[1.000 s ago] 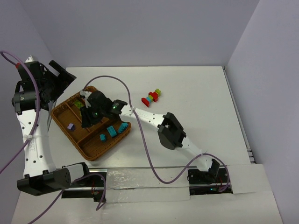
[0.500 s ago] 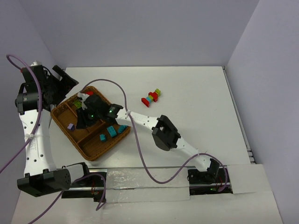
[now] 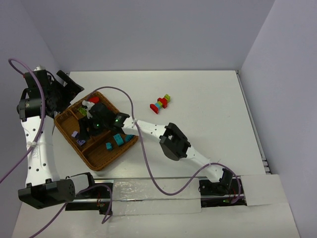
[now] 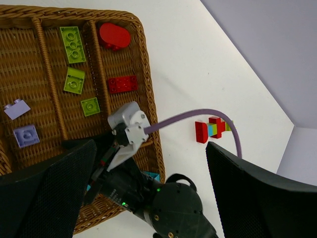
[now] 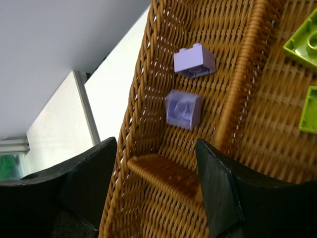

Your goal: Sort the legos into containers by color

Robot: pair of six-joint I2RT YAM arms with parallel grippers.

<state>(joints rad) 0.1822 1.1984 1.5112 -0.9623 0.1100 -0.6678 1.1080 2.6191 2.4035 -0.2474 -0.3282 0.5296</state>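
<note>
Right wrist view: the right hand (image 5: 156, 148) is partly open and empty, two purple bricks (image 5: 184, 110) just ahead of it in the wicker tray (image 5: 141, 94); the left hand (image 4: 151, 146) gapes wide, empty.

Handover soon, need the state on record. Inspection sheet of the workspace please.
Surface: white table, flat.
Job's things: tray at left; green legos, red legos and purple legos in separate compartments, teal legos at its near end; one mixed stack unsorted on the table.
Clutter: nothing seen.
Grippers: left gripper open, empty, high above the tray; right gripper open, empty, over the purple legos.
Cables: purple cable arcs off the right wrist over the table; another along the left arm.
Surroundings: plain walls, nothing else seen.
</note>
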